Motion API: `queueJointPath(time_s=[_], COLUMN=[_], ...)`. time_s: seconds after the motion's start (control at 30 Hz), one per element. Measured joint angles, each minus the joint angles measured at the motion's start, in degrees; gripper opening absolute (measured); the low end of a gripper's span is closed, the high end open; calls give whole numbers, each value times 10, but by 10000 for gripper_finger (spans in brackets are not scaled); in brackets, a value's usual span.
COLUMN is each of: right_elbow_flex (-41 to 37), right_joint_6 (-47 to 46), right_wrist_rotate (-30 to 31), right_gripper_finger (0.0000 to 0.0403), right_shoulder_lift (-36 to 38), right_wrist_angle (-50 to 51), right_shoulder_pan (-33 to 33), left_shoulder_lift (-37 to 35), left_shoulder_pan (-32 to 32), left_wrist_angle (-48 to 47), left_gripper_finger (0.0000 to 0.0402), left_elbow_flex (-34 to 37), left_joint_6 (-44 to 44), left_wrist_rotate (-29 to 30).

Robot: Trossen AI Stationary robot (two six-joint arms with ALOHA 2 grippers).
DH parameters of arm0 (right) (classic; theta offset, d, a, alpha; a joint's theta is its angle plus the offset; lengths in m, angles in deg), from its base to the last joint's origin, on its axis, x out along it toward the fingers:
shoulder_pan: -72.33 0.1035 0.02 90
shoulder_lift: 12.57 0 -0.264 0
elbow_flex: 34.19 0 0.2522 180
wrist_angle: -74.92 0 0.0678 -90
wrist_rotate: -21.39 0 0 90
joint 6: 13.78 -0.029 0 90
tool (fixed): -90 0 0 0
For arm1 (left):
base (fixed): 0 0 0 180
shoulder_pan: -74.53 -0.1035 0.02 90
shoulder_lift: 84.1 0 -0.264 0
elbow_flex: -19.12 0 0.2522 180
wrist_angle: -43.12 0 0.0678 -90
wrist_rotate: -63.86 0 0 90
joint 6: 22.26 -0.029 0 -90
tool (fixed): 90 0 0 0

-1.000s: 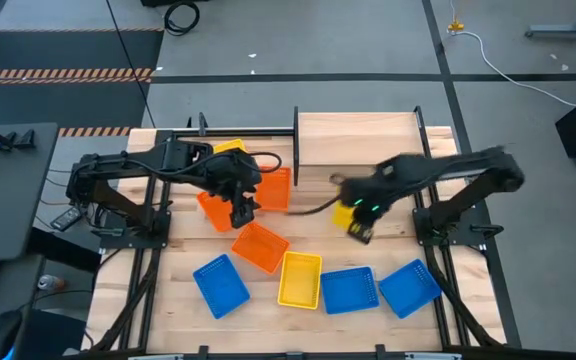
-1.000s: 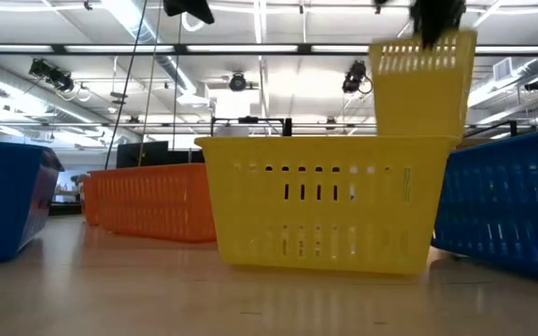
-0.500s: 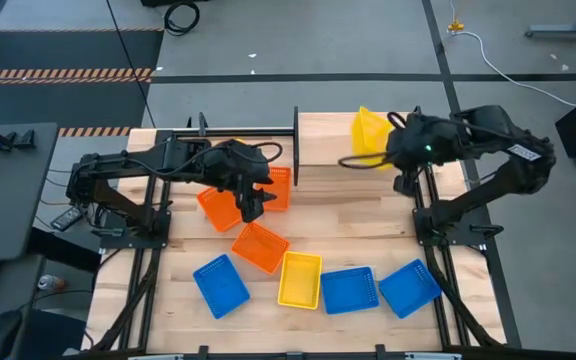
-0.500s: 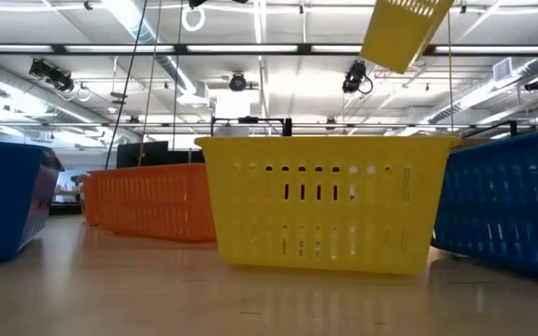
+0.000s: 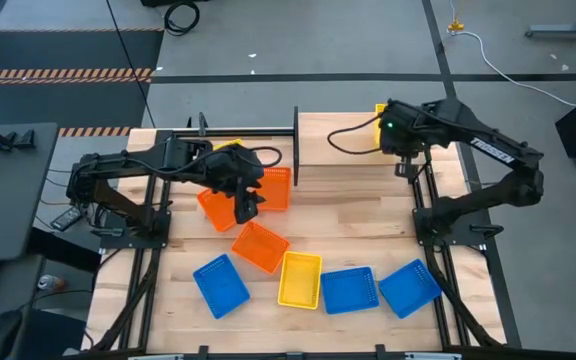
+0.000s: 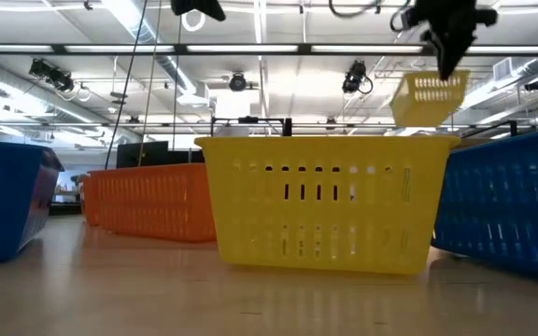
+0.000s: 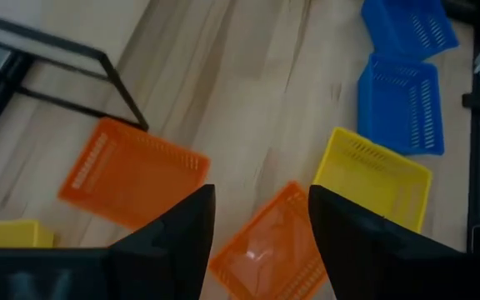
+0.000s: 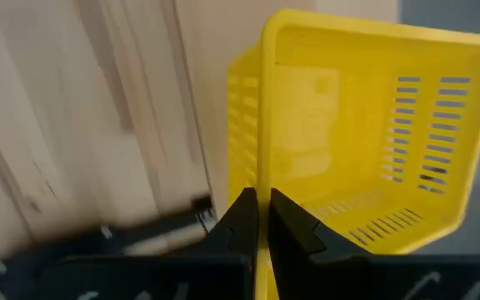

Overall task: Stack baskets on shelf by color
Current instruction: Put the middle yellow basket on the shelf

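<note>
My right gripper (image 5: 393,128) is shut on a yellow basket (image 5: 379,108) above the right part of the light-wood shelf (image 5: 343,135). In the low view this basket (image 6: 428,98) hangs below the gripper (image 6: 448,42). My left gripper (image 5: 243,205) is open and empty above two orange baskets (image 5: 276,188) (image 5: 218,208); a third orange basket (image 5: 260,246) lies just nearer. In the left wrist view the open fingers (image 7: 261,250) stand above that third orange basket (image 7: 269,242). A yellow basket (image 5: 230,148) lies behind the left arm. My right gripper pinches one side wall of the yellow basket at its rim (image 8: 263,179), one finger (image 8: 298,229) inside the basket and one (image 8: 236,225) outside. The basket is lifted clear and hangs below the fingers, a little tilted, above the shelf.
Along the table's near side lie a blue basket (image 5: 220,284), a yellow basket (image 5: 300,279) and two blue baskets (image 5: 350,290) (image 5: 409,287). The shelf's black frame (image 5: 248,131) runs left of the board. Bare tabletop (image 5: 348,220) lies between the shelf and the near row.
My right gripper has carried the yellow basket up from above the table's middle toward the far edge, to above the shelf's right part. The basket swung and turned on the way and now hangs nearly level.
</note>
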Motion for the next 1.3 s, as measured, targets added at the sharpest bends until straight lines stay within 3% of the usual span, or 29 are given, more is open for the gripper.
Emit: queueJointPath(time_s=[0.13, 0.3, 0.47, 0.9, 1.3], right_elbow_flex=[-41, -66, -67, -67, -66], right_joint_6=[62, 113, 127, 145, 119], right_wrist_rotate=[15, -22, -23, -40, -38], right_gripper_finger=[22, 22, 25, 39, 145], right_shoulder_lift=[13, 32, 34, 29, 29], right_wrist_angle=[-1, 0, -6, -17, -29], right_shoulder_pan=[-43, -81, -100, -167, -168], left_shoulder_lift=[0, 0, 0, 0, 0], left_shoulder_pan=[0, 0, -1, 0, 0], left_wrist_angle=[-11, -10, -5, -1, -12], left_gripper_finger=[193, 188, 183, 181, 181], left_elbow_flex=[0, 0, 0, 0, 0], left_joint_6=[-1, -2, -23, -34, -35], left_wrist_rotate=[0, 16, 49, 50, 50])
